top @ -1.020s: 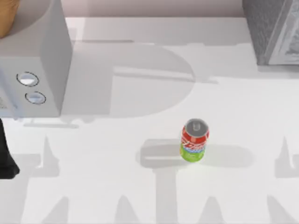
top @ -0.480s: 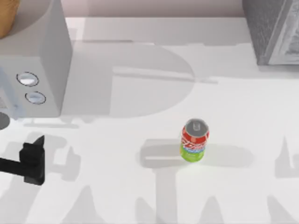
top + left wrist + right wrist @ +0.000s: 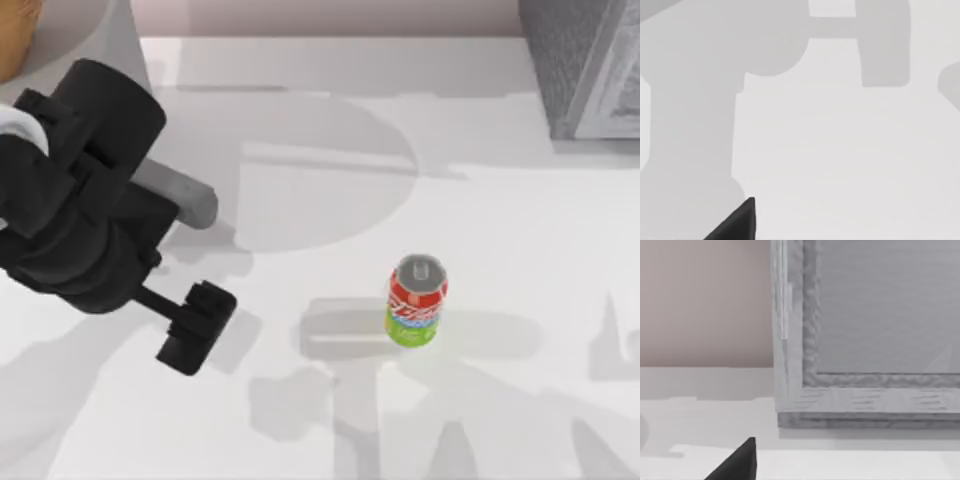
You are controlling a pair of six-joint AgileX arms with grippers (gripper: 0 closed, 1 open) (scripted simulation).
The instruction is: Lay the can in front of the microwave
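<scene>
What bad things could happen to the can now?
1. The can stands upright with table all around it. The left gripper is off to the can's left, so a sideways bump might tip it and let it roll.
2. The left arm covers the left side of the top view, so a collision there might be hard to spot.
3. The grey box sits at the top right; carrying the can that way is probably wrong.

No readable text, number or sign appears anywhere. The can [image 3: 417,303], standing upright on the white table [image 3: 500,420], carries slanted white script lettering across its red band, but the letters are too small and blurred to make out as a word or brand.
</scene>
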